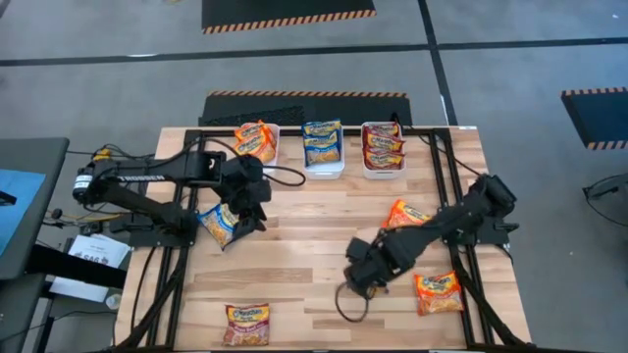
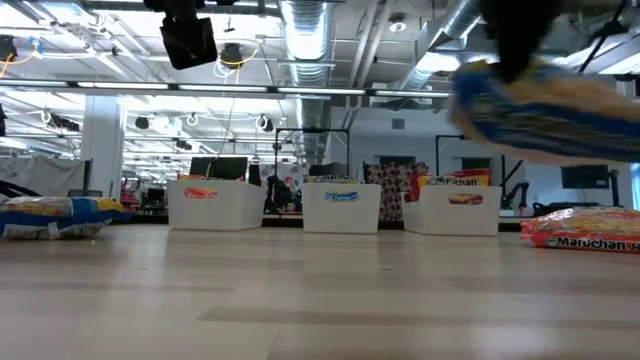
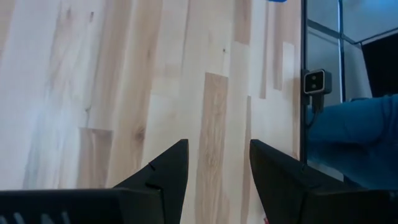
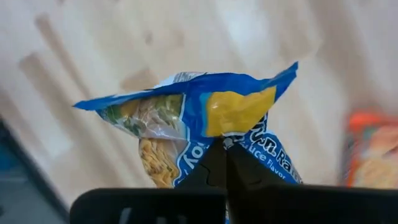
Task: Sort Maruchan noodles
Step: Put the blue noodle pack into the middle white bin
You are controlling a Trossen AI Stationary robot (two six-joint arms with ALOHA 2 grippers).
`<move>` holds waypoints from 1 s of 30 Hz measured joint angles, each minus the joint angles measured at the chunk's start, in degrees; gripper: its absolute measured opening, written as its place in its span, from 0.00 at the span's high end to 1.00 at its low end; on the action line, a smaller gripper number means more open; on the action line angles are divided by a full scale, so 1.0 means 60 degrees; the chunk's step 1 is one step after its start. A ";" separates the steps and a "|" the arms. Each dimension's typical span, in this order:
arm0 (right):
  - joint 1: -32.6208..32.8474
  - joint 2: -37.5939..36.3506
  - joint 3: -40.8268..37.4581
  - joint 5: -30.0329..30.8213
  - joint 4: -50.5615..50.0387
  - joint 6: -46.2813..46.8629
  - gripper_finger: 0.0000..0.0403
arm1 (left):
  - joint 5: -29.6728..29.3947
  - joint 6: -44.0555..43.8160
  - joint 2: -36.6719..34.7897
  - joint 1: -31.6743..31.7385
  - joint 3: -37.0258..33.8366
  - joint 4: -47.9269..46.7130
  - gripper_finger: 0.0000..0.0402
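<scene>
Right wrist view: right pincer (image 4: 224, 144) clamps shut on blue-and-yellow packet (image 4: 239, 111), partly cut off; left pincer (image 3: 218, 147) gapes, empty.

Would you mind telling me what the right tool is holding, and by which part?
The right tool is shut on a glossy blue-and-yellow plastic noodle packet, pinching the wrapper close to its flared sealed end.

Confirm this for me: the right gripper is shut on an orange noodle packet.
Not quite. The right gripper is shut on a blue-and-yellow noodle packet, not an orange one. The right wrist view shows its fingers pinching the wrapper's edge.
</scene>
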 joint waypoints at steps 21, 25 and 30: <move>-0.6119 0.0000 0.1838 0.1199 0.2309 -0.9008 0.99 | 0.0002 0.0229 0.0000 0.2425 0.0000 0.0032 0.61; -0.7059 -0.0004 0.1891 0.0558 0.3245 -0.9997 0.99 | 0.0003 0.0179 0.0000 0.3057 0.0000 0.0091 0.61; -0.7926 0.0013 0.1891 0.0493 0.4556 -1.0726 0.99 | 0.0004 -0.0032 0.0000 0.3719 0.0000 0.0178 0.61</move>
